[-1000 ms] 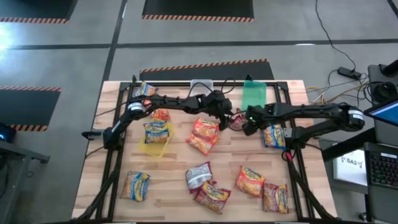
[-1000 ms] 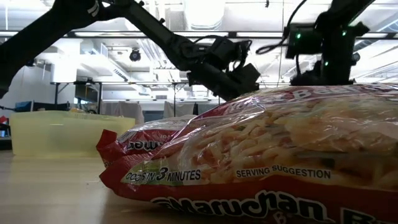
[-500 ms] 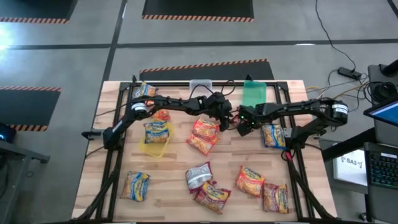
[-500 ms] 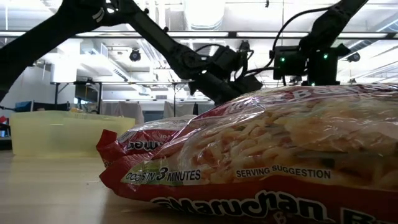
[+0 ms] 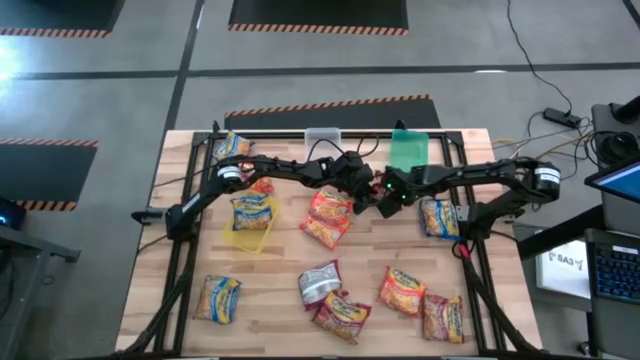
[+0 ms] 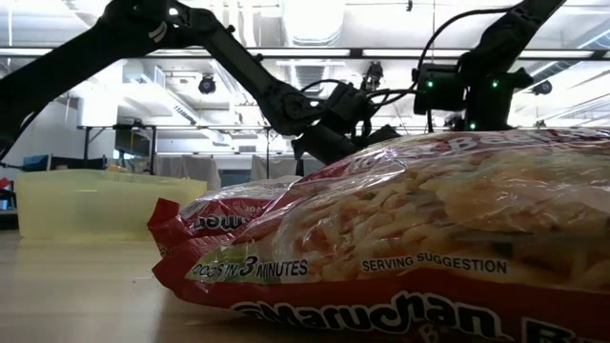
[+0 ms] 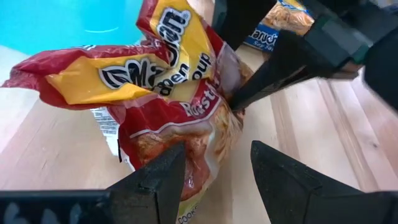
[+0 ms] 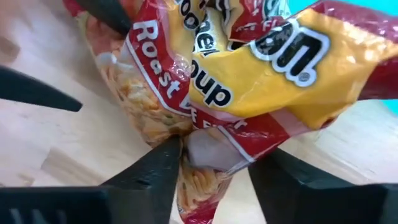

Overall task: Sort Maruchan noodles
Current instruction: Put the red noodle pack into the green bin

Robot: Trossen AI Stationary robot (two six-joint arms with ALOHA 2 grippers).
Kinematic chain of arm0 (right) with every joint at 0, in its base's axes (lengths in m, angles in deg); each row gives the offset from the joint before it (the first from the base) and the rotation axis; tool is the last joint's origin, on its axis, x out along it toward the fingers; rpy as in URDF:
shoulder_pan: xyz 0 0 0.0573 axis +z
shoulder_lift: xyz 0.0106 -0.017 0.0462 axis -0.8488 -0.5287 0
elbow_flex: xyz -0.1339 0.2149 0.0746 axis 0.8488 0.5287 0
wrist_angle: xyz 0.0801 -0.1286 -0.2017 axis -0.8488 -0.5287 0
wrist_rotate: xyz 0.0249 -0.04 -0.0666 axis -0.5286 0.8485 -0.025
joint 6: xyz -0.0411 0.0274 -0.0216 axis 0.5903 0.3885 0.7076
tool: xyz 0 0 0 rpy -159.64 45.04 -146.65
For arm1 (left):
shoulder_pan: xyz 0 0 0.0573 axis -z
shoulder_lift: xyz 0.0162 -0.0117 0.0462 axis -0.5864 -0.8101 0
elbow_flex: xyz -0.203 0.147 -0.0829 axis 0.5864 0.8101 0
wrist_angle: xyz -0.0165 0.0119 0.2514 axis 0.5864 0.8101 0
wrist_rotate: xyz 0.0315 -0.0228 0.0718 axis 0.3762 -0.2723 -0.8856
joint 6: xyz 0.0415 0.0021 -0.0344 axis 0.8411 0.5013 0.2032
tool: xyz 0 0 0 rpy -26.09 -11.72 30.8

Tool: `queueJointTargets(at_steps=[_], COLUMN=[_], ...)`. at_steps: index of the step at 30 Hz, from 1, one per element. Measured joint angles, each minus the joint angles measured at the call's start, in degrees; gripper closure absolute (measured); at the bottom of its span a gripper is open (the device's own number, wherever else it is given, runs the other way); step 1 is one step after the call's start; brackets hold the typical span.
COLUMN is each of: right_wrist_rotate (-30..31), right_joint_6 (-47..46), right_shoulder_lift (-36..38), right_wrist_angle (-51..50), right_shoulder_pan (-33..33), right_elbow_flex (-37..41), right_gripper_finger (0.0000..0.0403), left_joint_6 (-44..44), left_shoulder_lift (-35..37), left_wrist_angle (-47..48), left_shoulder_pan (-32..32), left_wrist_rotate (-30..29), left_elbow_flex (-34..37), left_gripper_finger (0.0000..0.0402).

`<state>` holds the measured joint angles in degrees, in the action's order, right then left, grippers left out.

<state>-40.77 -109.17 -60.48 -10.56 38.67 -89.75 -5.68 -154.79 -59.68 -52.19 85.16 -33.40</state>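
A dark red and yellow Maruchan packet rests crumpled on the table, toward its far side, between both grippers. My right gripper reaches in from the table's right and is closing on it. My left gripper comes from the left and is open, with one finger on each side of the packet's noodle end. In the low view, a big packet lying close to the camera hides the crumpled one. Other packets lie flat on the table, among them a red pair and a silvery one. My right gripper is closing its two fingers on the packet at a crumpled fold near its middle. It comes steeply down from the table's right. The packet is resting on the table and crumpled, its yellow top spreading away from the fingers. My left gripper: I cannot tell whether its open fingers touch the packet.
At the left, a yellow tub holds a yellow-and-blue packet. A clear tub and a green tub stand at the far edge. More packets lie at the near edge and at the right.
My right gripper has moved down and toward the table's left, to the packet, and its arm has folded at the elbow. My left gripper has shifted a little toward it and now stands around the packet's end.
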Motion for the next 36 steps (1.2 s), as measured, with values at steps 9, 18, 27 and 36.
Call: queueJointTargets(at_steps=[9,18,27,36], right_wrist_rotate=[-1.6,-2.6,-2.9,-2.3], right_joint_6=[0.4,1.1,1.1,1.0], right_shoulder_lift=[1.0,1.8,5.6,9.7], right_wrist_angle=[1.5,1.6,0.9,0.6], right_shoulder_pan=[0.0,0.0,0.0,0.0], right_elbow_flex=[0.0,0.0,0.0,0.0], right_gripper_finger=[0.0335,0.0371,0.0374,0.0374], left_joint_6=[0.0,0.0,-0.6,-1.7], left_shoulder_lift=[0.0,0.0,1.2,4.6], left_wrist_angle=[-0.2,-0.1,1.2,1.6], left_shoulder_pan=[-0.1,-0.1,0.0,0.1], left_wrist_rotate=[0.8,0.9,0.9,9.7], left_elbow_flex=[0.0,0.0,0.0,0.0], left_gripper_finger=[0.0235,0.0235,0.0235,0.0235])
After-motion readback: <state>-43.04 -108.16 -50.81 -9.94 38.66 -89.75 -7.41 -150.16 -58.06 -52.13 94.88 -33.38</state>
